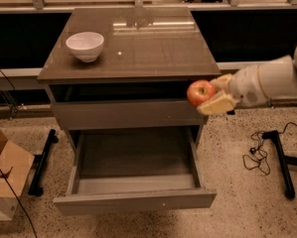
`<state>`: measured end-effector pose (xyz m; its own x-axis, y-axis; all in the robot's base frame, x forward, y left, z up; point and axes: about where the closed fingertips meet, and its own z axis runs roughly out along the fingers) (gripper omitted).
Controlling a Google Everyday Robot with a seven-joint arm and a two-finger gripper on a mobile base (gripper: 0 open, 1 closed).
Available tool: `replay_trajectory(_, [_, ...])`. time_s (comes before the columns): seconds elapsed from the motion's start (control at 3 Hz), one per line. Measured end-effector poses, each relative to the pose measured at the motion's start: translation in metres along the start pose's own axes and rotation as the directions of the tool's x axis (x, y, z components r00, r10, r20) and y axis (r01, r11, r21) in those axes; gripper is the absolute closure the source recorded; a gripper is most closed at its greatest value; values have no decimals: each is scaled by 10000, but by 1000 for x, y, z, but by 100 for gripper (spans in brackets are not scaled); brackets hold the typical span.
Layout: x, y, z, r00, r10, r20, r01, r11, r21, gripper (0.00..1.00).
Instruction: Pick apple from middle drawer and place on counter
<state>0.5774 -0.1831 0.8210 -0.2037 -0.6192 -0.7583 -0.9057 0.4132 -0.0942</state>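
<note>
Right now the apple (199,91) is in the air, pinched between the two pale fingers of the gripper (210,96). One finger (221,80) sits above and behind the fruit, and the other (217,104) presses in from underneath, so the jaws are closed on the apple and not spread wide. Its red skin faces the camera, with a lighter patch near the top.

The white arm (272,81) enters from the right edge and runs nearly level towards the left, its rounded wrist section just behind the gripper. The gripper points at the cabinet's front right corner.

The apple hangs level with the closed upper drawer front (128,114), just below the edge of the counter (138,48). It overlaps the cabinet's right corner, though it probably floats a little in front of it; depth is hard to judge from this angle.

Below, the middle drawer (135,200) is pulled fully out, with its bare floor showing and a tiny pale dot on its flat front. The apple is above the drawer's right side and well clear of it.

On the counter, a white bowl (85,45) stands near the left edge. A cardboard box (3,175) sits on the speckled floor at the left, and loose cables (255,152) lie at the right.
</note>
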Motion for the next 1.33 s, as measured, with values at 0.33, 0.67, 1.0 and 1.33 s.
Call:
replay_trajectory(0.33, [-62, -48, -4, 9933, -1034, -515, 1030, 9946, -106, 100])
replay_trajectory(0.67, [-99, -82, 13, 9890, -1396, -482, 1386, 9901, -233, 100])
replay_trajectory(1.0, [-130, -116, 36, 9900, -1412, 10, 1412, 9900, -73, 100])
replay_trajectory(1.33, [-155, -143, 57, 9882, -1306, 801, 1300, 9914, 126, 91])
